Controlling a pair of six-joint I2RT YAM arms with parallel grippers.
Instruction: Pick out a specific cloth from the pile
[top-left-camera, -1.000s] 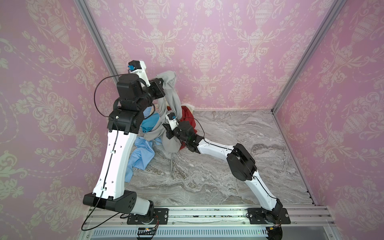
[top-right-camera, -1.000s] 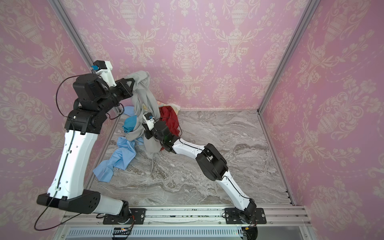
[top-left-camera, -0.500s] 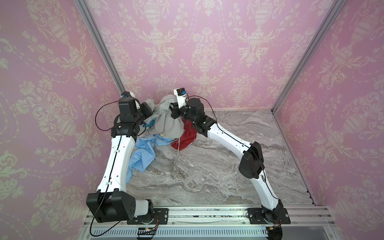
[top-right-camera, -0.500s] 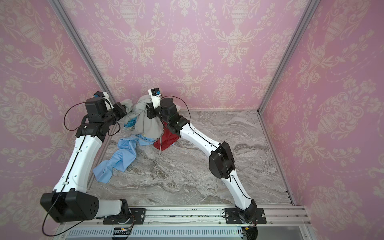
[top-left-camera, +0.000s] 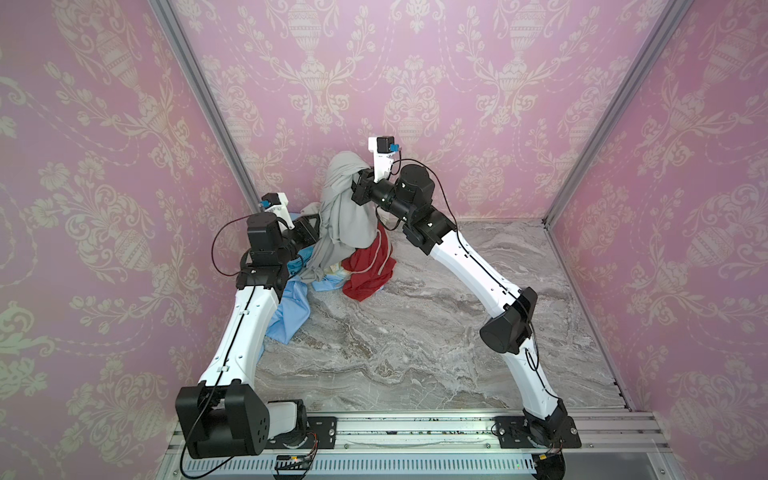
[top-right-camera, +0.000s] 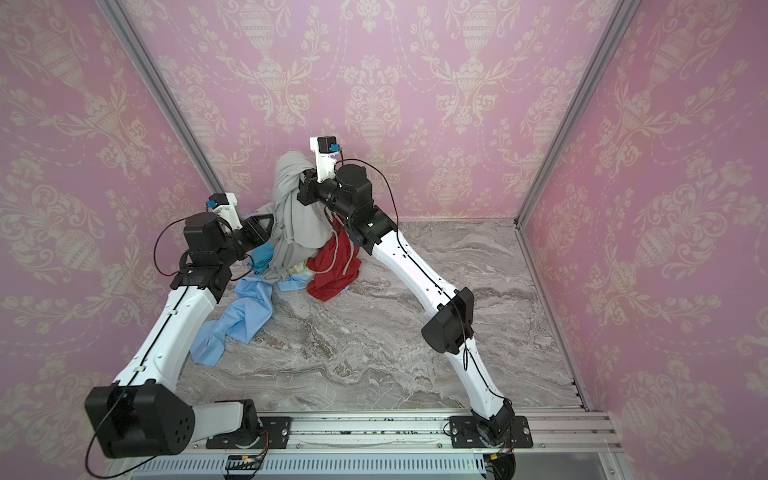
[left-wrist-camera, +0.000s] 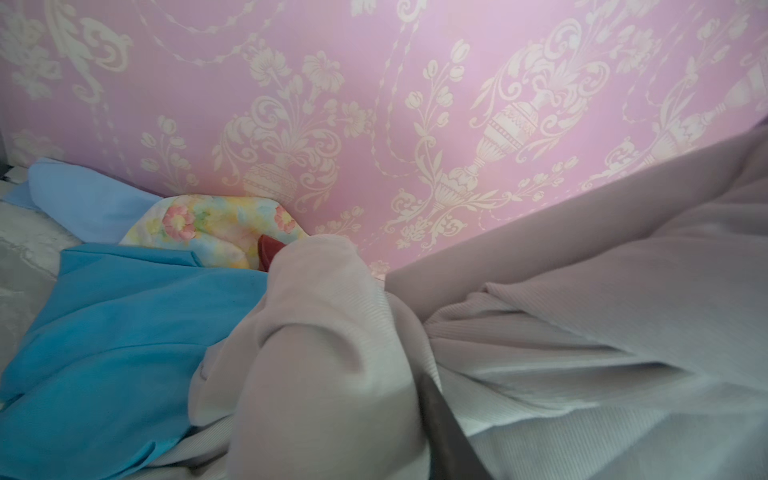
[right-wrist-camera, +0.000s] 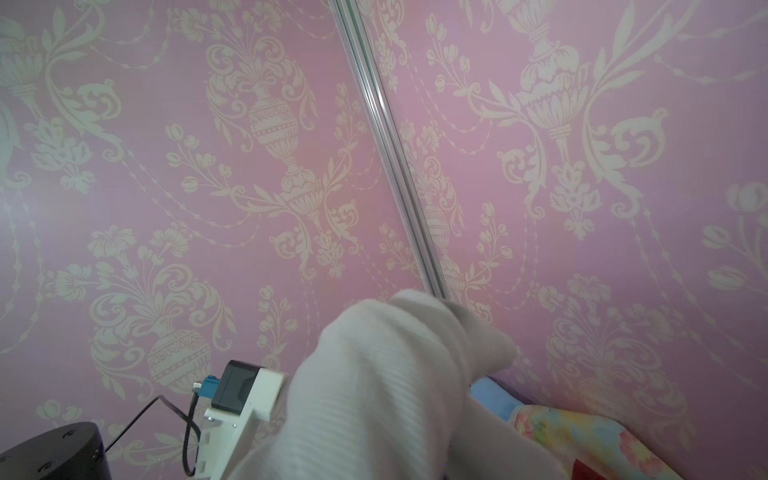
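**Top views.** Your right pincer (top-left-camera: 360, 188) is raised off the desk (top-left-camera: 415, 340) and pressed together on the bunched top of the grey cloth (top-left-camera: 347, 216). The grey cloth hangs straight down from it, and its hem reaches the pile (top-left-camera: 332, 274). Your left pincer (top-left-camera: 309, 226) sits lower, nosed into the side of the hanging cloth. Fabric hides its tips, but it is spread, not pinching.

The red cloth (top-left-camera: 368, 270) lies below the right pincer with a pale cord across it, and the floral cloth (top-left-camera: 334, 272) is just beside it. The turquoise cloth (top-left-camera: 297, 264) lies below the left pincer. The pale blue cloth (top-left-camera: 289, 316) trails from there toward the arm bases.

The layout is alike in both top views: right pincer (top-right-camera: 303, 189), left pincer (top-right-camera: 262, 226), grey cloth (top-right-camera: 297, 224), red cloth (top-right-camera: 332, 270), pale blue cloth (top-right-camera: 245, 311).

**Left wrist.** The grey cloth (left-wrist-camera: 324, 353) is folded right over your pincer. One dark finger (left-wrist-camera: 449, 432) shows and its mate is hidden. Beside the pincer is the turquoise cloth (left-wrist-camera: 116, 332). Beyond it, against the wall (left-wrist-camera: 415, 83), are the floral cloth (left-wrist-camera: 208, 228) and the pale blue cloth (left-wrist-camera: 83, 199).

**Right wrist.** The grey cloth (right-wrist-camera: 395, 395) drapes over your pincer and covers its tips. The left wrist camera (right-wrist-camera: 245, 390) is just beside it. Past the pincer the floral cloth (right-wrist-camera: 582, 432) lies by the wall. The blurry dark red patch next to it is probably the red cloth.
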